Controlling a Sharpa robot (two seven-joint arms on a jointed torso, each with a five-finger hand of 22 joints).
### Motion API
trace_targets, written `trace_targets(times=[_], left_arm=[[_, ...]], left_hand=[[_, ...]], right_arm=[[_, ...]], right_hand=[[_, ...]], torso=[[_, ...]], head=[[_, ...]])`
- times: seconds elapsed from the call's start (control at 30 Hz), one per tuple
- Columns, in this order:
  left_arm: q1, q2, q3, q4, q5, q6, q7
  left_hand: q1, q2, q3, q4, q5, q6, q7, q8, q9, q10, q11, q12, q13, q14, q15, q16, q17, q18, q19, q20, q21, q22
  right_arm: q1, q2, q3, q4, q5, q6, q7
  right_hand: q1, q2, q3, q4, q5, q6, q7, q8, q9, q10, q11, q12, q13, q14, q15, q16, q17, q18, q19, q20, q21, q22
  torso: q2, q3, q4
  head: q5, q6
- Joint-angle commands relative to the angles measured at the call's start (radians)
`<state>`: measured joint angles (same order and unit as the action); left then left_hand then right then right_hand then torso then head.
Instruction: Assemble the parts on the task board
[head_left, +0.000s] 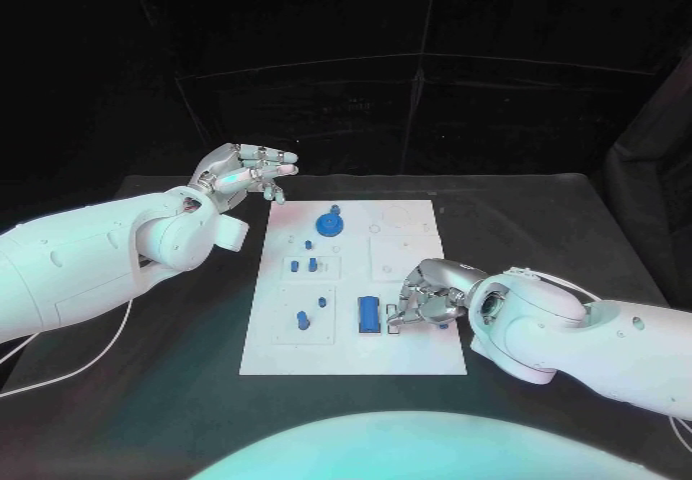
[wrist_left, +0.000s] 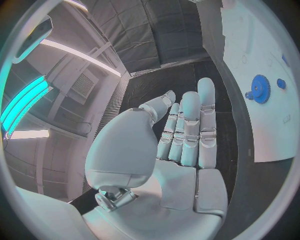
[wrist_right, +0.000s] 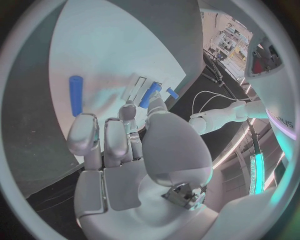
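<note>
Near the task board's near right corner, the right hand hovers empty; beyond its far left corner, the left hand hovers empty, fingers apart.

Task board matt white; parts smooth blue plastic.

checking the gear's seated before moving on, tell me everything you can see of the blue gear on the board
The gear is a round blue disc with fine teeth round its rim and a raised knob or peg at its middle, plastic by the look. It lies flat on the white board, near the far edge and left of middle. Only a small blue part at its far edge touches it: the left hand hovers open beyond the board's far left corner, apart from it. Whether it sits fully on a post cannot be told.
</note>
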<state>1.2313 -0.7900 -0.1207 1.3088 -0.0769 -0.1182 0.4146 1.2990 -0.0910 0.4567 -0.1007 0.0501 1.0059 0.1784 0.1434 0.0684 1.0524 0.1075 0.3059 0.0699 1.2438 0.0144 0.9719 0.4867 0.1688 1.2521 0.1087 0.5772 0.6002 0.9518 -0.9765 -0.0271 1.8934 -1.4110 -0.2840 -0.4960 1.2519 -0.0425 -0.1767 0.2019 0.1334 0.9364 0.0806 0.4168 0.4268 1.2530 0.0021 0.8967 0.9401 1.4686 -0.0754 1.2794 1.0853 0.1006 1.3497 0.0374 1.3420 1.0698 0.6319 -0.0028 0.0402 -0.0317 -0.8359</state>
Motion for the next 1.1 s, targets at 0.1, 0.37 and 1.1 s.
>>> trace_targets(times=[0.1, 0.37, 1.1], left_arm=[[0.001, 0.0, 0.001, -0.001, 0.003, 0.01, 0.004], [0.0, 0.009, 0.0, -0.007, 0.003, 0.012, 0.005], [-0.006, 0.007, -0.003, -0.004, 0.003, 0.009, 0.01]], left_hand=[[-0.006, 0.005, -0.004, -0.004, 0.004, -0.005, 0.002, 0.006, -0.001, -0.005, -0.001, 0.005, -0.001, -0.005, 0.0, -0.001, -0.001, 0.013, -0.004, 0.001, -0.004, -0.001], [-0.005, 0.005, -0.004, -0.004, 0.004, -0.005, 0.002, 0.006, -0.001, -0.005, -0.001, 0.005, -0.001, -0.005, 0.0, -0.001, -0.002, 0.013, -0.004, 0.001, -0.004, -0.002], [-0.006, 0.005, -0.004, -0.004, 0.004, -0.005, 0.002, 0.006, -0.001, -0.006, -0.001, 0.006, -0.001, -0.005, 0.0, -0.001, -0.002, 0.013, -0.004, 0.001, -0.004, -0.002]], right_arm=[[0.021, -0.081, 0.001, 0.019, 0.154, -0.087, 0.138], [0.034, -0.159, 0.001, 0.023, 0.078, -0.036, 0.079], [0.034, -0.131, 0.0, -0.022, -0.064, 0.129, -0.108]], right_hand=[[0.061, 0.053, 0.022, -0.034, 0.053, -0.01, 0.007, -0.017, -0.017, -0.019, 0.005, -0.022, -0.022, 0.02, 0.011, -0.009, -0.006, 0.002, -0.01, 0.006, -0.009, -0.012], [0.03, 0.032, -0.03, -0.029, 0.14, 0.033, -0.003, -0.018, -0.035, 0.042, -0.002, 0.079, 0.062, 0.029, 0.006, 0.012, 0.031, -0.005, 0.007, 0.005, 0.007, 0.023], [-0.012, 0.02, -0.082, 0.01, 0.124, 0.056, -0.01, -0.018, -0.046, 0.056, -0.007, 0.105, 0.087, 0.034, 0.003, 0.034, 0.067, -0.01, 0.021, 0.001, 0.025, 0.054]], torso=[[-0.001, 0.0014, -0.0036], [0.0, 0.0035, -0.0091], [0.001, 0.0014, -0.0051]], head=[[-0.011, 0.006], [-0.027, 0.016], [-0.049, 0.012]])
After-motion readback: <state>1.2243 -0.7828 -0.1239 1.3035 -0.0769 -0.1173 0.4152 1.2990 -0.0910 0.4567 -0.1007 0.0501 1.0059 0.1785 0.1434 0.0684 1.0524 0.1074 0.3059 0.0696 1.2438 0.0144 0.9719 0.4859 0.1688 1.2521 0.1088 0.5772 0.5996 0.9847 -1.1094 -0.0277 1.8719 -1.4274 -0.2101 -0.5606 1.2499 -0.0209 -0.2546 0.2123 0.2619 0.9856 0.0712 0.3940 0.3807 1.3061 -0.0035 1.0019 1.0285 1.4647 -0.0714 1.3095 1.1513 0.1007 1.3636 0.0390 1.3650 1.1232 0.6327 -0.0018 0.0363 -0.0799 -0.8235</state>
